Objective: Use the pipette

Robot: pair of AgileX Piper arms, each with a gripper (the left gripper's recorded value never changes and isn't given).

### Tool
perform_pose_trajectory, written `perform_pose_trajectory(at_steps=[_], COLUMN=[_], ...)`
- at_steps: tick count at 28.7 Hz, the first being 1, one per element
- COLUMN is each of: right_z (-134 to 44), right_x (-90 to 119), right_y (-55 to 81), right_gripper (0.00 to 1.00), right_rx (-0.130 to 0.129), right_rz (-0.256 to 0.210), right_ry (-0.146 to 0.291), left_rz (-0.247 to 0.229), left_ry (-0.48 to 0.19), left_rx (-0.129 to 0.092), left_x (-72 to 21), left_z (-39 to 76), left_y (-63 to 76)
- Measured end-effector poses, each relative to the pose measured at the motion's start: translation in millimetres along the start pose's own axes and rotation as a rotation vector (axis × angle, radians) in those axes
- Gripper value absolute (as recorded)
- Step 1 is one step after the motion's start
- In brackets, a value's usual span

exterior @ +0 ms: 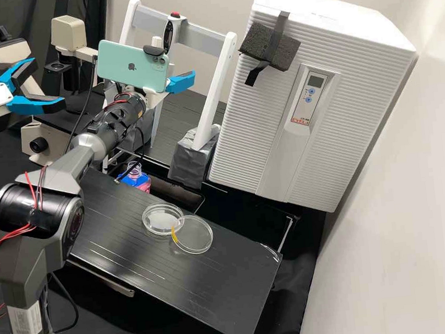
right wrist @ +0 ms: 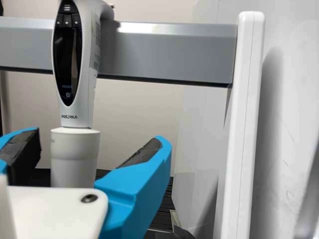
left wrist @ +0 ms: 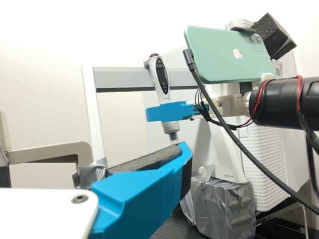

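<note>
A white and grey pipette hangs on the crossbar of a white stand. My right gripper is open around the pipette's lower barrel, with a gap on each side between the barrel and the blue fingers. From the left wrist view, the pipette stands upright with the right arm's blue finger across it. My left gripper is open and holds nothing, raised at the far left, well away from the stand. One of its fingers shows up close.
A mint-green phone is mounted on the right arm's wrist. Two clear petri dishes with a yellow tip lie on a black slatted tray. A bottle of pink liquid, a microscope and a large white appliance stand around.
</note>
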Motion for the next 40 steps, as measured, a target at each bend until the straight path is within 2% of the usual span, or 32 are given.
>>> perform_pose_trajectory(at_steps=[4,9,12,27,29,32,37,40], right_z=[-0.5,-1.5,-2.8,-6.4,-8.4,-10.3,-13.5,-13.9], right_x=[0,0,0,0,-1,-1,-1,-1], right_y=[-0.5,-0.3,2.4,-0.4,-2.4,-4.2,-3.8,-3.7], right_gripper=[0.00,0.00,0.00,0.00,0.00,0.00,0.00,0.00], right_rx=[-0.016,-0.020,-0.003,0.002,0.014,0.018,0.049,0.054], right_rz=[-0.001,-0.001,0.009,-0.003,-0.009,-0.013,-0.030,-0.034], right_ry=[0.001,0.003,-0.002,-0.002,0.001,0.004,0.004,0.004], left_rz=[0.000,0.000,0.000,0.000,0.000,0.000,0.001,0.001], left_ry=[0.000,0.000,0.002,0.002,0.002,0.002,0.004,0.006], left_rx=[0.000,0.000,0.001,0.001,0.001,0.001,0.001,0.002], left_x=[0.0,0.0,0.0,0.0,0.0,0.0,-0.1,-0.1], left_z=[0.0,0.0,-0.6,-0.6,-0.6,-0.6,-1.1,-1.6], left_y=[0.0,0.0,0.1,0.1,0.1,0.1,0.2,0.3])
